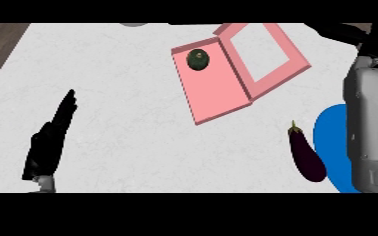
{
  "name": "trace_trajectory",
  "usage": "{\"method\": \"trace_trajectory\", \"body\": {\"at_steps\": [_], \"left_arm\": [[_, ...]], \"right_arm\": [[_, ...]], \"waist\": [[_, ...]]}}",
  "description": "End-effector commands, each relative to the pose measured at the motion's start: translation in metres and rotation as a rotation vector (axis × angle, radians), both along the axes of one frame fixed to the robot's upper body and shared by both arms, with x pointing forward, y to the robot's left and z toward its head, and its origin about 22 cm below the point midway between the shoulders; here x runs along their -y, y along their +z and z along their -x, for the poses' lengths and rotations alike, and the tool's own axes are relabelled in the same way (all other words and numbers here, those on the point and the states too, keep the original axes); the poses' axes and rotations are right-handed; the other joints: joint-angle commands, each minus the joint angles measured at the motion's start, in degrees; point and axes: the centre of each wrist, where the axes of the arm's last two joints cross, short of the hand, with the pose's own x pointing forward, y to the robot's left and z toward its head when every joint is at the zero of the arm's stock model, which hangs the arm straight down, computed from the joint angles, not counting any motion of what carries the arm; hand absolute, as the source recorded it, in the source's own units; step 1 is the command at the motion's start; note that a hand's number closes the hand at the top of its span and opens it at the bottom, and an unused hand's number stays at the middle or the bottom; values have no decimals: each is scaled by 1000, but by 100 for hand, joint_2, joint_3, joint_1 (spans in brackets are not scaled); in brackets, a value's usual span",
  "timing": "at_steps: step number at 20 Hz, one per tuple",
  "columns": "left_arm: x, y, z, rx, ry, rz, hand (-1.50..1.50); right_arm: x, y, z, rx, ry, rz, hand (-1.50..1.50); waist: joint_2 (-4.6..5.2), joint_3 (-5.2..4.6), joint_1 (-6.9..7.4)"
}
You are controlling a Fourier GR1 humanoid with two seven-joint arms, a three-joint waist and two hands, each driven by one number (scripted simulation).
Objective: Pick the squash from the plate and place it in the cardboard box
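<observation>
Head view is showing the left hand resting at the lower left, fingers straight and holding nothing. The grey right forearm is showing at the right edge; only part of its black hand is in sight, at the upper right. A small dark green squash is sitting inside the pink open box at upper centre. A purple eggplant is lying beside the blue round plate at lower right.

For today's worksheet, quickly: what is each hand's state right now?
Left hand: open, fingers straight, holding nothing, resting at the counter's left.
Right hand: cannot be told; only the grey right forearm and part of the black hand show at the right edge.
</observation>
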Motion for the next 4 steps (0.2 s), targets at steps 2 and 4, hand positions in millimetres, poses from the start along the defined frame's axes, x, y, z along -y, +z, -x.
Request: {"method": "trace_trajectory", "body": {"at_steps": [2, 4], "left_arm": [[18, -2, -3, 4, -8, -2, 0], [-2, 3, -3, 21, 6, -7, 0]], "right_arm": [[66, -8, 52, 2, 22, 38, -150], [92, -11, 72, 2, 54, 36, -150]], "waist": [[11, 1, 5], [19, 1, 23]]}}
